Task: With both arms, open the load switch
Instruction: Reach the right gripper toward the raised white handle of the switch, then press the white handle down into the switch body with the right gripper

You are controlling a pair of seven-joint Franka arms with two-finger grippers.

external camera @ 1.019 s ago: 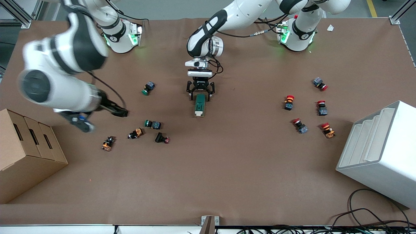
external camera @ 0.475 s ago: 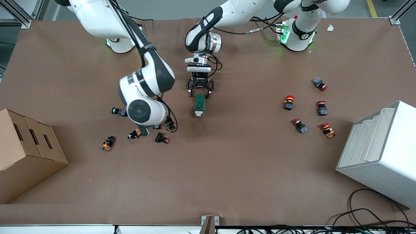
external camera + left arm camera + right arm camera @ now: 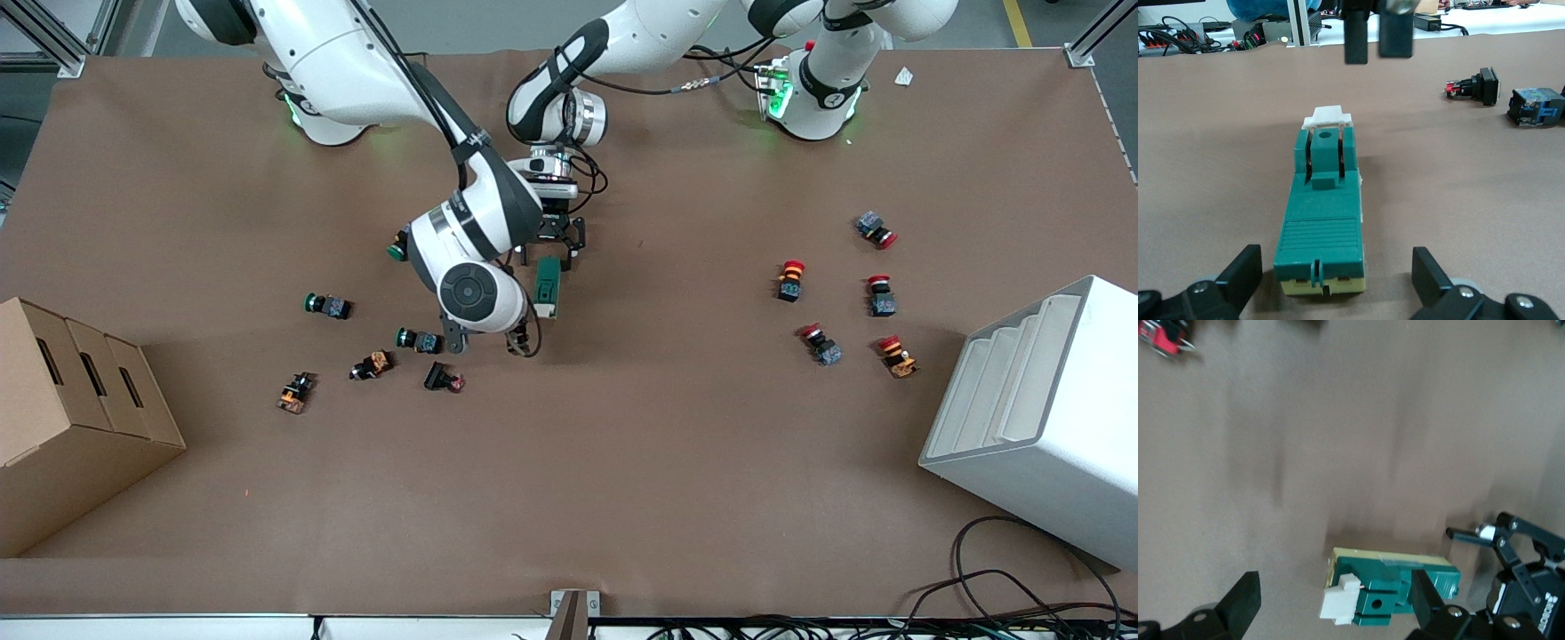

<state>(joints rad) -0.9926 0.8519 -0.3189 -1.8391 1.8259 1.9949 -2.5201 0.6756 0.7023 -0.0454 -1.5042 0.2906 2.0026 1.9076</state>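
The load switch (image 3: 548, 284) lies flat mid-table, a dark green block with its white tab (image 3: 543, 311) at the end nearer the front camera. In the left wrist view the load switch (image 3: 1325, 213) points away, and my left gripper (image 3: 1335, 283) stands open, its fingers either side of the tabless end without touching. My left gripper (image 3: 549, 256) sits low at that end. My right gripper (image 3: 498, 342) hangs open over the table beside the tab end. The right wrist view shows the load switch (image 3: 1395, 583) and its tab (image 3: 1340, 607) between the open right gripper (image 3: 1335, 607).
Several push-buttons (image 3: 418, 340) lie close by, toward the right arm's end. More red-capped ones (image 3: 818, 342) lie toward the left arm's end. A cardboard box (image 3: 71, 418) and a white bin (image 3: 1040, 418) stand at the two table ends.
My right arm has swung in from its own end of the table to beside the switch's tab end. A green push-button now shows where that gripper was. The left gripper has barely moved.
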